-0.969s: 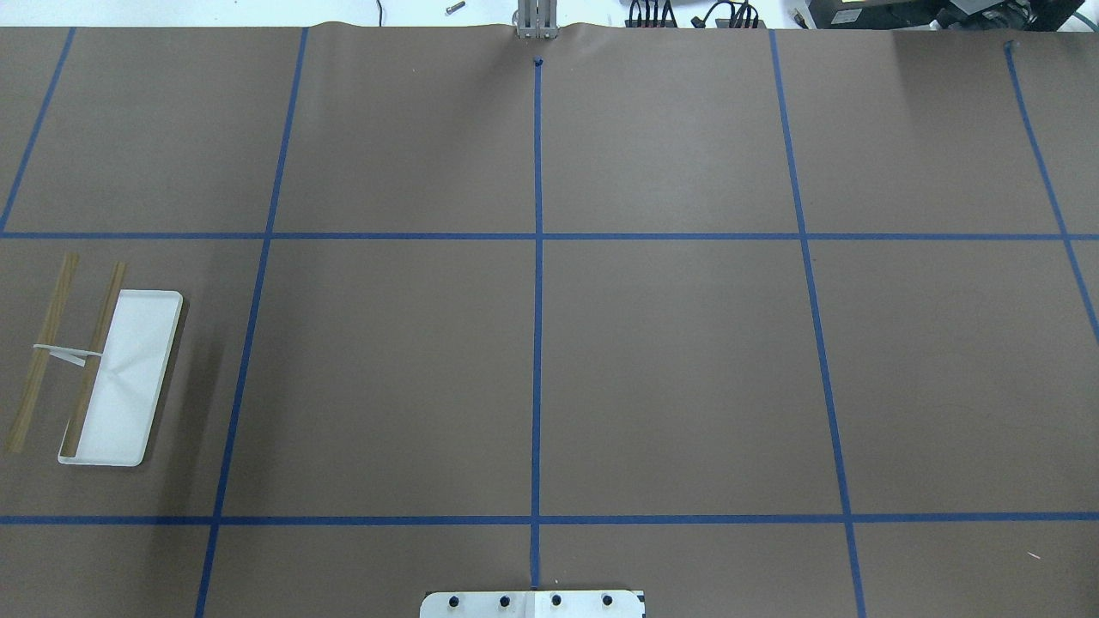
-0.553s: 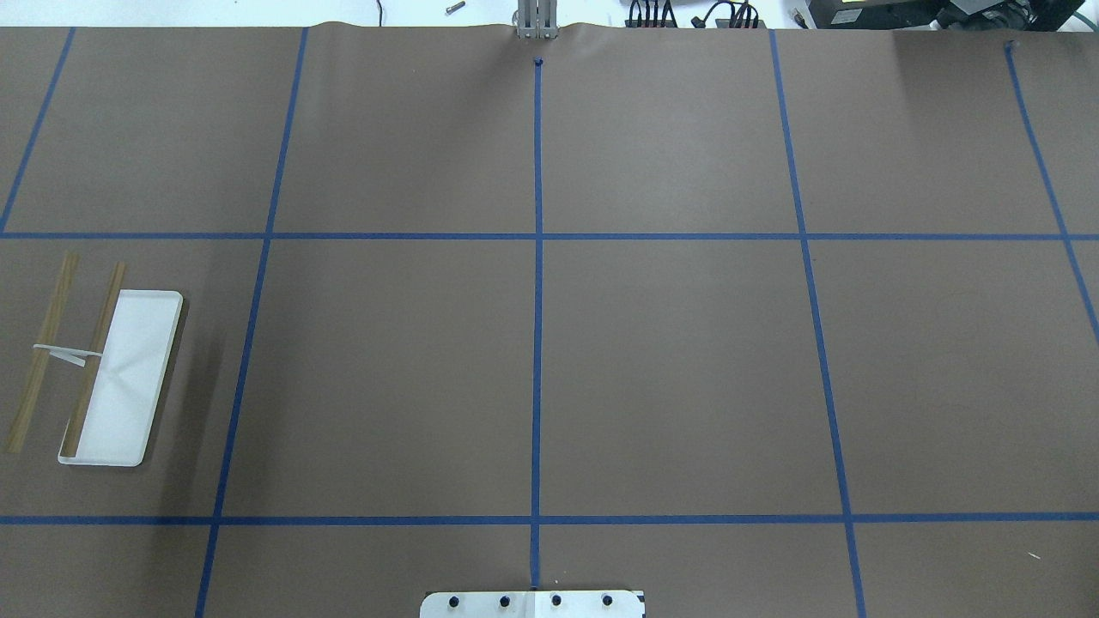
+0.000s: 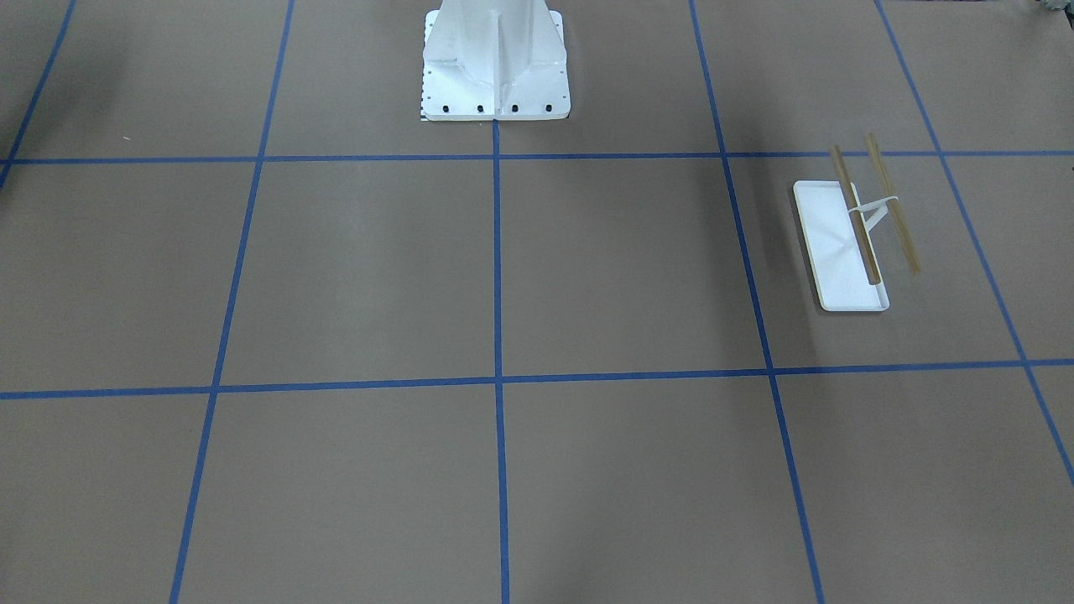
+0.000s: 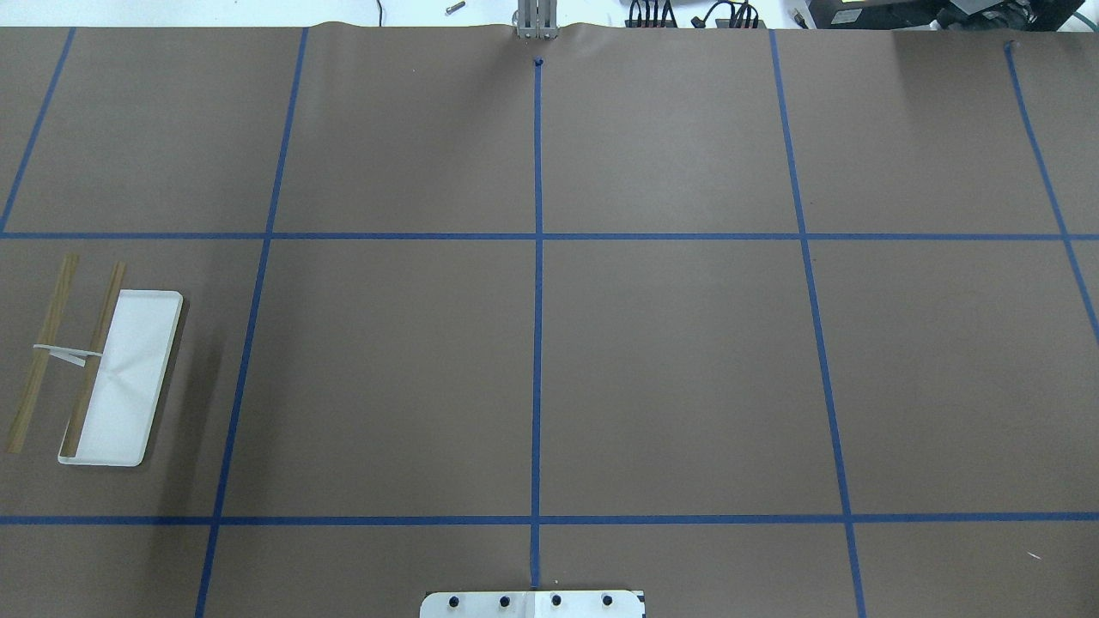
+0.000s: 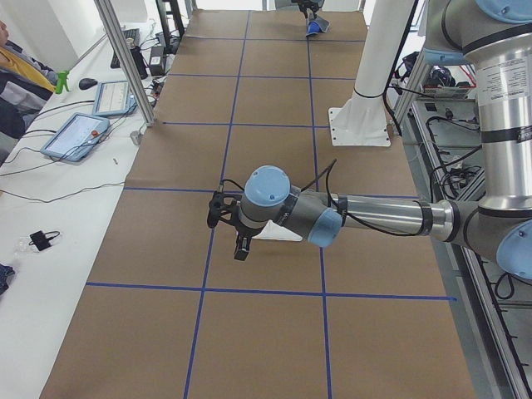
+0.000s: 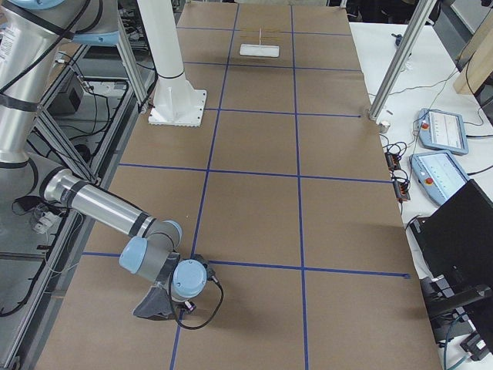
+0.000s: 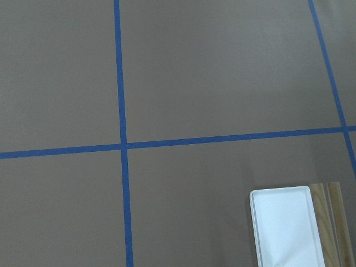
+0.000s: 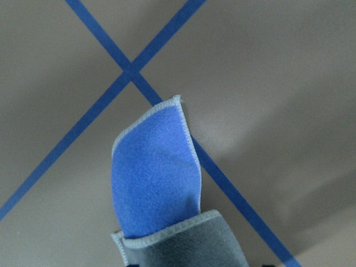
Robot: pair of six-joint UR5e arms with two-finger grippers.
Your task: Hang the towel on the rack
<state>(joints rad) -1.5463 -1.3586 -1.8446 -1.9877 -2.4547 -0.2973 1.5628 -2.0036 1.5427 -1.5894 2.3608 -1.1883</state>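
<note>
Right hand (image 6: 174, 305): closure can't be told, though towel (image 8: 156, 189) lies on the table under it; carry it high leftward, drape across rack (image 4: 129, 378) rods.

No visible change overhead around the rack (image 4: 129, 386).

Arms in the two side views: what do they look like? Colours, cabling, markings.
Both match: left arm and right arm are silver tubes with grey joint housings, light blue round caps, black bands. A black cable loops at each wrist. The left arm's upright link carries a printed label, unreadable here.
</note>
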